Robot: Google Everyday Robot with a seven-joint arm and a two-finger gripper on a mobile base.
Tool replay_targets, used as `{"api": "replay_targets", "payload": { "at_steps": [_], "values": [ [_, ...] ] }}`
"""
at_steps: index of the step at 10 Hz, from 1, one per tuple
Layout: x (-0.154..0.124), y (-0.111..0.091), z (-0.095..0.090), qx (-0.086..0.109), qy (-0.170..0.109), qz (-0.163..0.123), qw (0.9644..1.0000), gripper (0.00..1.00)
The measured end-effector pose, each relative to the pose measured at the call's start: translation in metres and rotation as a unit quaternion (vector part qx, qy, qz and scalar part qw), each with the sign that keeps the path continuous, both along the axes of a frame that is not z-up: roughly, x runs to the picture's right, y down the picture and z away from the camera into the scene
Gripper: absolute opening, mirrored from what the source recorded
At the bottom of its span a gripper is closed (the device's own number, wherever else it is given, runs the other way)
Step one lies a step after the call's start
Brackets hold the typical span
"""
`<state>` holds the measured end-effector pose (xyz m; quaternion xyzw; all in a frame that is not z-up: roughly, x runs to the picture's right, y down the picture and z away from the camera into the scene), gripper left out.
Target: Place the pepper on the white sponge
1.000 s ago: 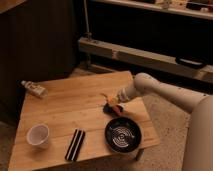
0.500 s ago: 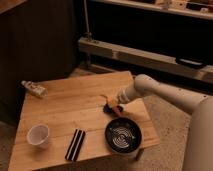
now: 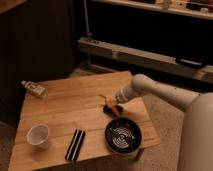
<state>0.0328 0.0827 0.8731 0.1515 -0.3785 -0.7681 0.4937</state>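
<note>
Hanging low over the table (image 3: 65, 107), the gripper (image 3: 109, 106) meets the pepper (image 3: 116, 108).

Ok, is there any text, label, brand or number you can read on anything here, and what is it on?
No readable text anywhere.
Small pale bottle lying at the far left of the light wooden table: any label is too small to read.
White round cup, black round pan, black striped rectangular block: no markings visible.
Gripper, down at the small orange-red pepper beside the pan: no markings visible.
</note>
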Motion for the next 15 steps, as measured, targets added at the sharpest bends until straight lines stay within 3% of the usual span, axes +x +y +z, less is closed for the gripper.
{"api": "replay_targets", "payload": {
  "at_steps": [1,4,6,15],
  "values": [
    [0.0006,0.0005,0.0011,-0.003,0.002,-0.002,1.0000,0.11],
    [0.0026,-0.0001,0.0014,-0.008,0.009,-0.011,0.9999,0.46],
    [0.0031,0.0007,0.0001,-0.010,0.013,-0.014,0.9998,0.60],
    [0.0030,-0.0033,-0.0061,-0.013,0.021,-0.008,0.9997,0.60]
  ]
}}
